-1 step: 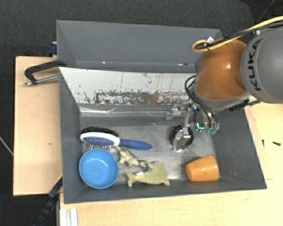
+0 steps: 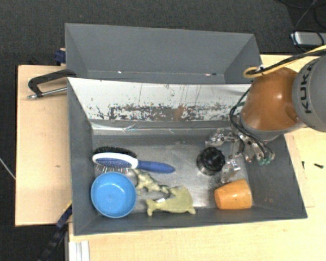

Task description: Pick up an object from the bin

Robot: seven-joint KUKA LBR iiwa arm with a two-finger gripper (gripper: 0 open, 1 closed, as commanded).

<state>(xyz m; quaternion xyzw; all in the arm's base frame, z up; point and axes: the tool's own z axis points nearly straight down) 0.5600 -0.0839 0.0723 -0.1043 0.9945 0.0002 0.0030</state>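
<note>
The tool (image 2: 232, 161) hangs low inside the bin (image 2: 81, 162), close to its floor. It sits at the end of the arm (image 2: 315, 94), just under the arm's orange cover (image 2: 269, 105). Metal parts and thin cables crowd together there, so it cannot be told whether the tool is open or closed. Nothing can be made out in its grasp.

Two things lie nearest the tool. A black knob (image 2: 210, 160), round and glossy, sits just beside it on the side away from the arm. The two are so close that it is unclear whether they touch. An orange cup (image 2: 233, 195) lies on its side just past the tool, toward the bin's near wall, and looks to be apart from it. The tool stands between the two, directly above neither, and level with the knob rather than the cup.

The rest lies well apart from the tool, beyond the knob. A brush (image 2: 152, 167) points its blue handle toward the tool, with its dark-bristled head at the far end. A blue bowl (image 2: 113, 196) stands mouth up farthest from the tool, in the near corner. Some pale toys (image 2: 171, 201) lie in a small heap along the near wall, between the bowl and the cup. They touch the bowl's side and stop short of the cup.
</note>
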